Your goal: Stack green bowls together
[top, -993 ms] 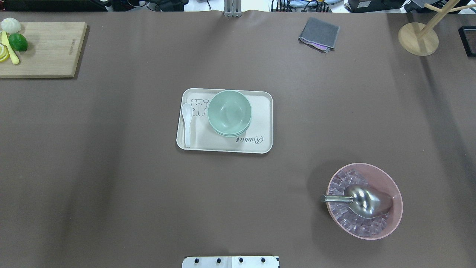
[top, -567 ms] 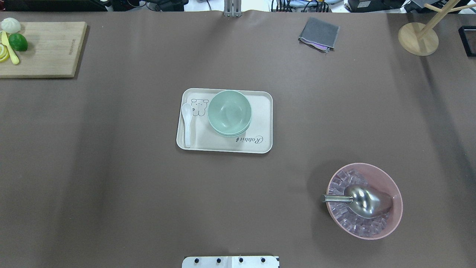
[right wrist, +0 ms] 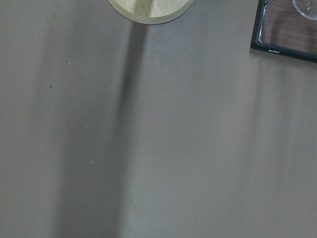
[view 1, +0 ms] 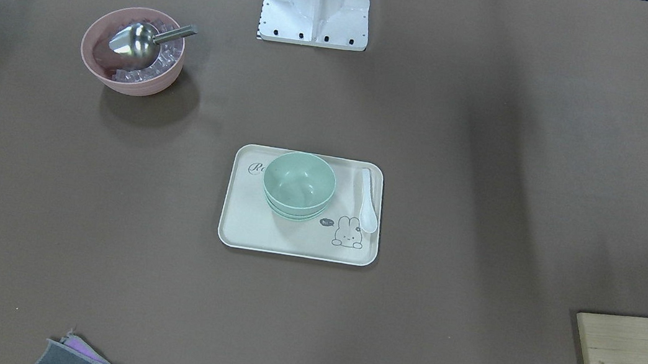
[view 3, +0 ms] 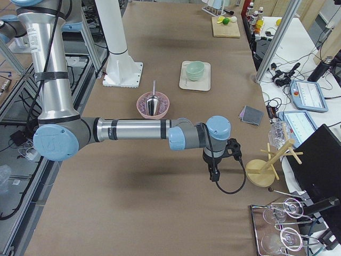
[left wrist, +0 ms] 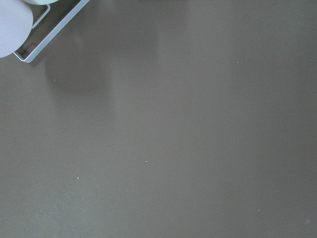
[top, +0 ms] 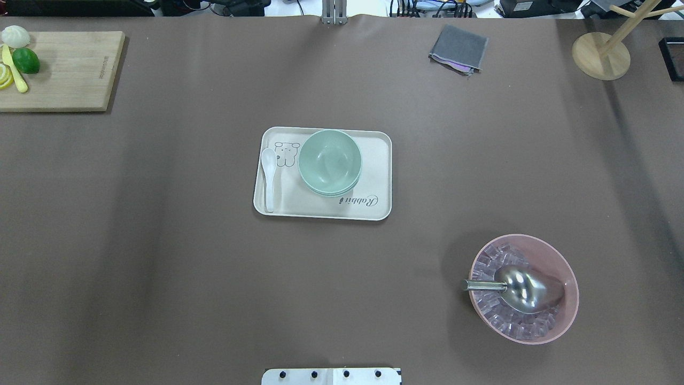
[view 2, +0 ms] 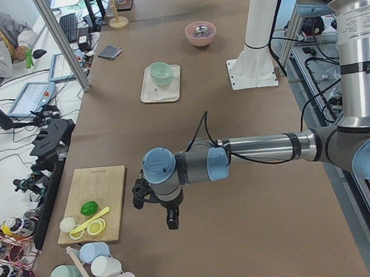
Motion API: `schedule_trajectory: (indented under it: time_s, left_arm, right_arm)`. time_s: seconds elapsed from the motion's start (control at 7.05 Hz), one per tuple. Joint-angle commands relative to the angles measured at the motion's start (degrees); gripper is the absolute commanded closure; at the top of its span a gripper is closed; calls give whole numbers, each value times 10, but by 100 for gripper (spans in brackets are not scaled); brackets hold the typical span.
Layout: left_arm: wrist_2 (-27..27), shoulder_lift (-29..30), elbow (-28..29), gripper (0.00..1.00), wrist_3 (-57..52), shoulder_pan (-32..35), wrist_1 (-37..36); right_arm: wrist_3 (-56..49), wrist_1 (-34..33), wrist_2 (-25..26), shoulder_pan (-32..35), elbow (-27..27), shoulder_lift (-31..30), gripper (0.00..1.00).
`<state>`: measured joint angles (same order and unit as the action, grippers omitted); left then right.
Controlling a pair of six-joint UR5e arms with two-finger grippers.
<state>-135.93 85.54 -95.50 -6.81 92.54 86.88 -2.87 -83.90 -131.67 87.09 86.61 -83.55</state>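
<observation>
Green bowls (top: 329, 160) nested in one stack on tray (top: 374, 208), desk (top: 160, 240) centre, spoon (top: 269, 176) beside on same tray. Pink bowl (top: 566, 315) with scoop (top: 526, 289) toward near right corner. Left end effector (view 2: 172, 219) over left end near board (view 2: 100, 188), holding nothing seen; opening: cannot tell. Right end effector (view 3: 213, 173) over right end by stand (view 3: 261, 170); cannot tell either.
</observation>
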Motion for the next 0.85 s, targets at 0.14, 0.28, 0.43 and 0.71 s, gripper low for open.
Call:
schedule_trajectory:
  time_s: [0.14, 0.28, 0.43, 0.71]
  left_arm:
    - [-13, -4, 4, 2, 4, -1, 26]
    - [-14, 5, 19, 2, 5, 0, 26]
    - [-19, 6, 14, 2, 3, 0, 26]
    - [-19, 6, 13, 2, 4, -1, 25]
  right_arm:
    - [5, 0, 0, -1, 4, 0, 0]
    - [3, 1, 0, -1, 4, -1, 0]
    - [1, 1, 0, -1, 2, -2, 0]
    - [4, 1, 0, -3, 4, -2, 0]
